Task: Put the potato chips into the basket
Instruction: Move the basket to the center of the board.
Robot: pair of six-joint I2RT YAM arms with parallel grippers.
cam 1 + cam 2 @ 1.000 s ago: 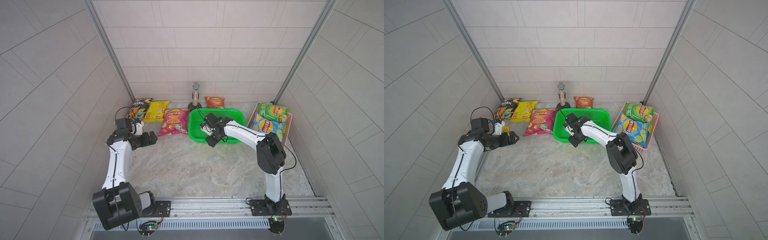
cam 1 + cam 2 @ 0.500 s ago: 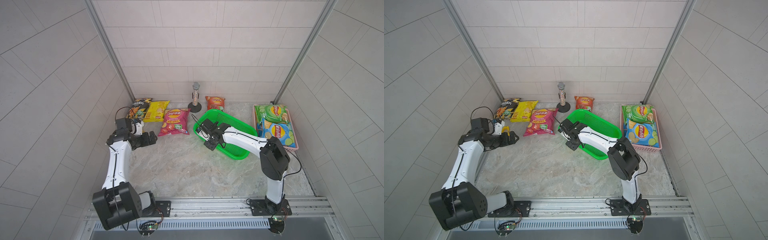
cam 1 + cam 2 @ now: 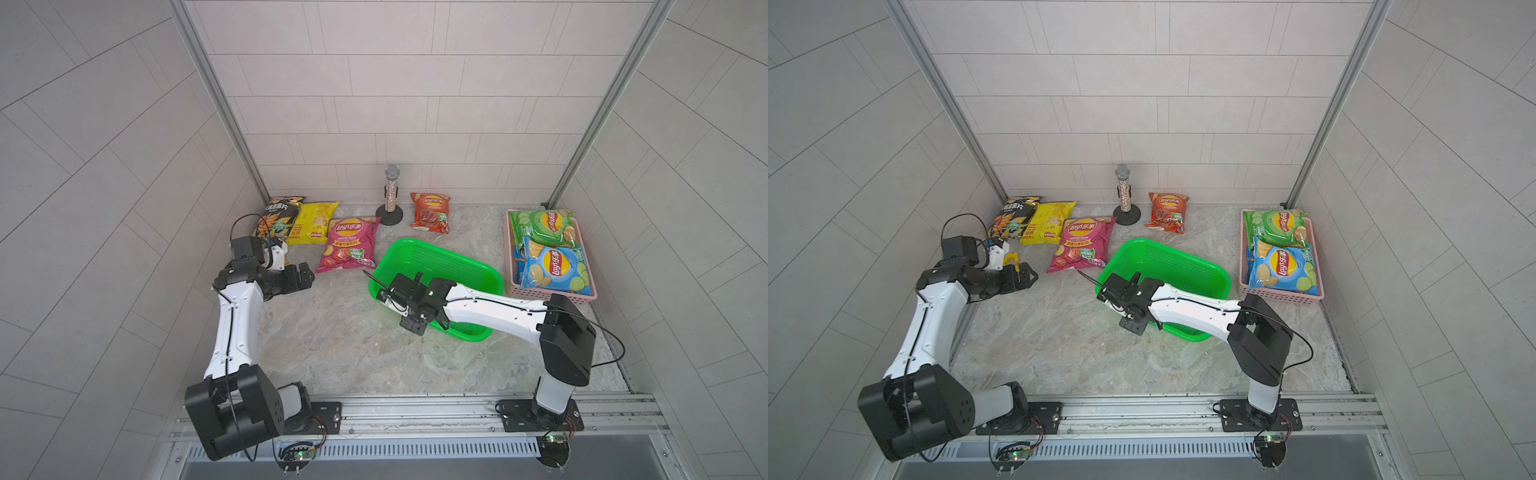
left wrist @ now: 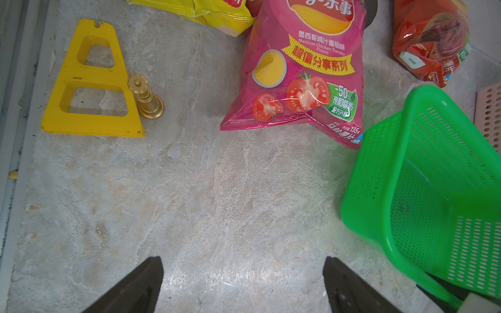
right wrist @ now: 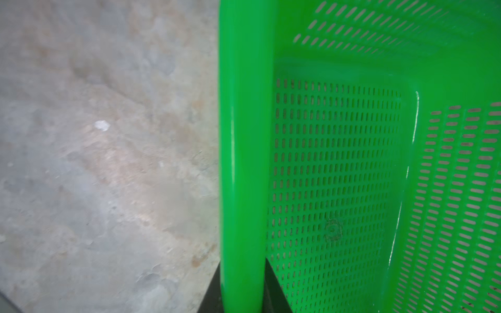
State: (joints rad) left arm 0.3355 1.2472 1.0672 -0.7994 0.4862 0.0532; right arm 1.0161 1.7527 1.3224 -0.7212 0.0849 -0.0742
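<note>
My right claw (image 5: 242, 294) is pinched narrow on the rim of the basket (image 3: 440, 266), the green one, at about 7 o'clock on it, with one jaw inside and one outside. Nothing lies in it, so I judge the step in hand is placing the basket, not yet loading it. It sits skewed near the table's middle, and I cannot tell whether its near edge is lifted. My left claw (image 4: 242, 260) hangs wide and empty over bare table at 9 o'clock of the basket. The chips are all outside it. The magenta bag (image 3: 348, 245) lies just beside its 10 o'clock corner, with the yellow bag (image 3: 312, 222) and black bag (image 3: 277, 216) beyond by the back wall. The red bag (image 3: 430, 212) is at 12 o'clock, and the green bag (image 3: 542, 226) and blue bag (image 3: 552, 268) lie in the pink basket (image 3: 1287, 294) at 3 o'clock. Next, I think, I set the basket flat, free the rim, and send my left claw toward 2 o'clock to pinch the magenta bag by an edge.
</note>
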